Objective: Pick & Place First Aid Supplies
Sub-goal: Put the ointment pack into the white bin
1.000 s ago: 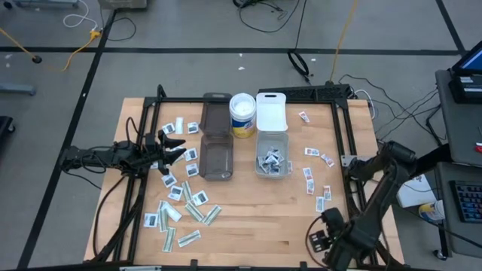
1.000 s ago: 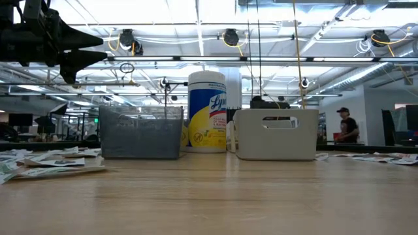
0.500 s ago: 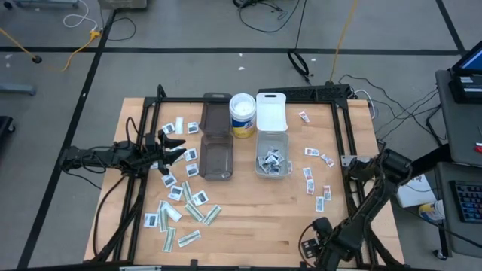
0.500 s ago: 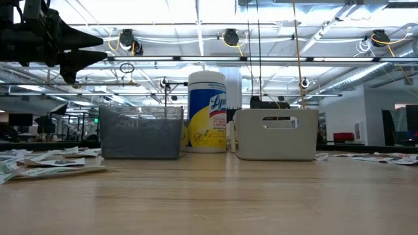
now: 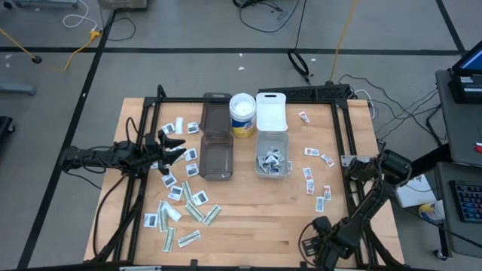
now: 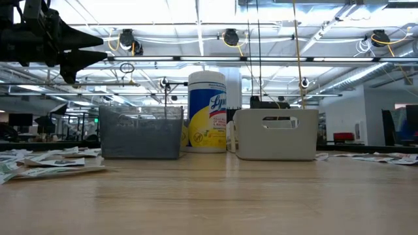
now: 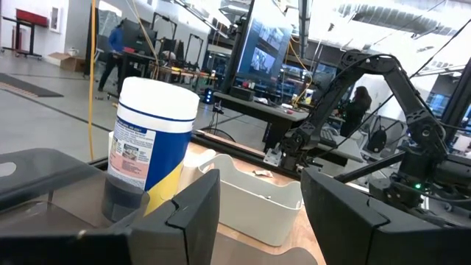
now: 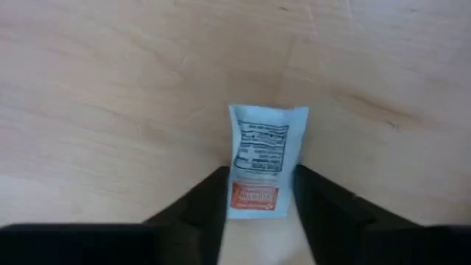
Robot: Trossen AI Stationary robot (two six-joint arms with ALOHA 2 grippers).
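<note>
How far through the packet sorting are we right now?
Early to midway. Done: a small pile of packets lies in the clear bin. In hand: the right end effector has its fingers on either side of a white packet at the table's near edge. Left: many packets lie loose beside the empty smoky bin, and a few near the clear one. The left end effector hangs open.

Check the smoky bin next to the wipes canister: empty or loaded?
Empty. From above, the smoky bin shows only bare floor, while the white bin holds packets.
</note>
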